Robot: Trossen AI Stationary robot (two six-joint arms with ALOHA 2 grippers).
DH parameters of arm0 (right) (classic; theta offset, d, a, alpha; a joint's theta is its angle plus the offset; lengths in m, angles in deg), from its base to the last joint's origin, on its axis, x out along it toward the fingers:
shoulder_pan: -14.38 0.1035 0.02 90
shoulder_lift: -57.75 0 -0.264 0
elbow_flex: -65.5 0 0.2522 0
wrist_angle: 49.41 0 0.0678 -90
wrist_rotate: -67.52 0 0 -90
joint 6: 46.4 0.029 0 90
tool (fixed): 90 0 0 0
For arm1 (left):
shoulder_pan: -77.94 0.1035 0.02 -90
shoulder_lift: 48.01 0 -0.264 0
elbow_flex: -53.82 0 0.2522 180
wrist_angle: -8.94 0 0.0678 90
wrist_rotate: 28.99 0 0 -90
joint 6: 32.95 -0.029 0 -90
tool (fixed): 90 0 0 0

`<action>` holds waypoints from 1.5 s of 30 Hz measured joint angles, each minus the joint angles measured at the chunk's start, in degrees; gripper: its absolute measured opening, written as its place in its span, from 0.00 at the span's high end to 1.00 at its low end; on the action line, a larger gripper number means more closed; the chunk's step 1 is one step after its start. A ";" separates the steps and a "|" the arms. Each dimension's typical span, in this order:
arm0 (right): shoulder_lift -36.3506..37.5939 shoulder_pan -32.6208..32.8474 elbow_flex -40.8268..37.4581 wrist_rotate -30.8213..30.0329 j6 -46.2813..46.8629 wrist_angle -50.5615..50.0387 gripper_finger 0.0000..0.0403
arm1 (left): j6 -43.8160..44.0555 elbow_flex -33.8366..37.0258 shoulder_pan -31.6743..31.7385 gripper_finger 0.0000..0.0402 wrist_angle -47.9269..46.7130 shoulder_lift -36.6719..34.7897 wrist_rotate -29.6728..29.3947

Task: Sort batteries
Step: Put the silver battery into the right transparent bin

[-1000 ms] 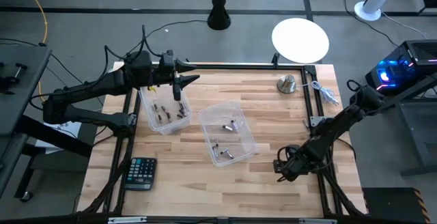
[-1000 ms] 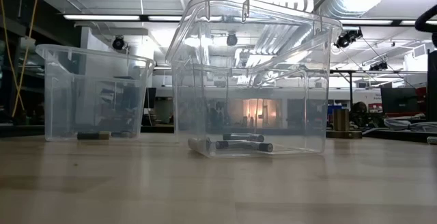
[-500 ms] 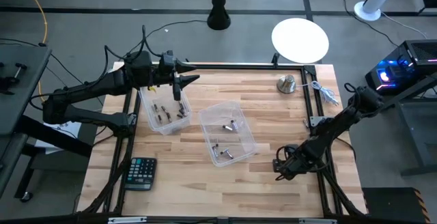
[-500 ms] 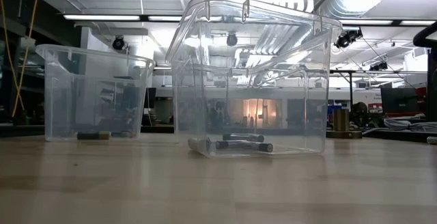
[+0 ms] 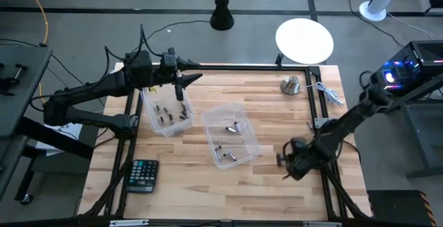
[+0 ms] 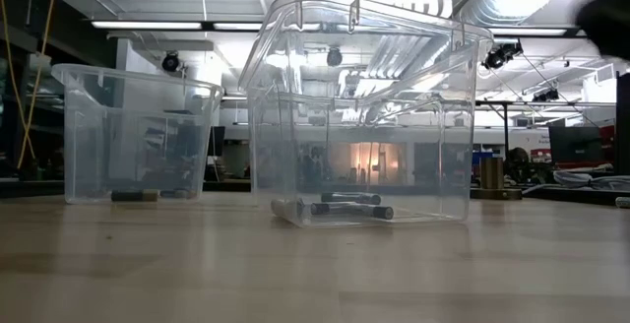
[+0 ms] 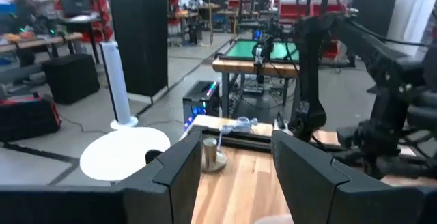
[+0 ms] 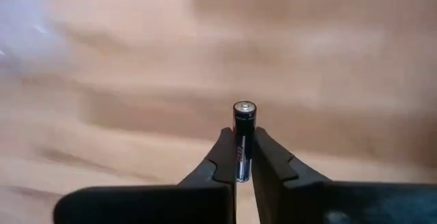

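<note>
1. Most batteries already lie in two clear bins mid-surface.
2. Right end effector, at five o'clock, pinches one battery, not yet binned.
3. Left end effector hovers spread and empty at eleven o'clock.

The right arm reaches in from the worktop's right edge, elbow bent, its wrist low over the near right part of the wood. The right hand has its two fingers pinched tight on a battery. The left arm stretches across the far left corner, held high, and the left hand has its fingers spread apart.
</note>
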 joint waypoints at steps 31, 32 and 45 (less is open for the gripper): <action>-14.98 -36.52 15.21 6.38 -74.36 37.96 0.95 | 7.48 0.00 2.37 0.58 0.10 0.00 0.68; -14.98 -36.53 15.20 6.33 -75.05 38.00 0.93 | 7.48 0.00 2.37 0.58 0.08 0.00 0.68; -14.80 -36.48 28.07 5.65 -92.71 20.61 0.63 | 7.94 0.00 2.37 0.58 0.10 0.00 0.66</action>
